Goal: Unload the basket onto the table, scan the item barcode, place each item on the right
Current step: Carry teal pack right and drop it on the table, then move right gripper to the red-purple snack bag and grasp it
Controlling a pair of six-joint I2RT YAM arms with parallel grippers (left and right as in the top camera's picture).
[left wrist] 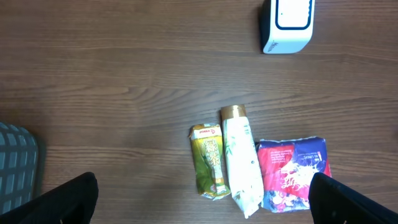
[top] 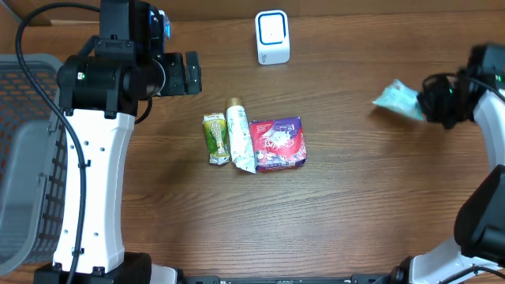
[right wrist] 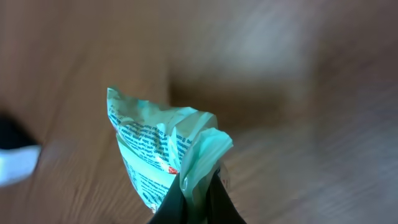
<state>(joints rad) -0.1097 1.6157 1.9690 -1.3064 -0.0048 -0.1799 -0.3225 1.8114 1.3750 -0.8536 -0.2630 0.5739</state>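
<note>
My right gripper (top: 428, 100) is shut on a crumpled teal packet (top: 398, 98) with printed text, held off the table at the right. In the right wrist view the packet (right wrist: 155, 140) sticks up from the pinched fingertips (right wrist: 177, 199) of that gripper (right wrist: 194, 194). The white barcode scanner (top: 272, 37) stands at the back middle, well left of the packet, and also shows in the left wrist view (left wrist: 286, 23). My left gripper (top: 190, 74) hovers open and empty, back left of the items, its fingers (left wrist: 69, 200) wide apart.
A green packet (top: 215, 139), a white tube (top: 241, 136) and a red-and-purple packet (top: 278, 143) lie side by side mid-table. A grey mesh basket (top: 24, 158) stands at the left edge.
</note>
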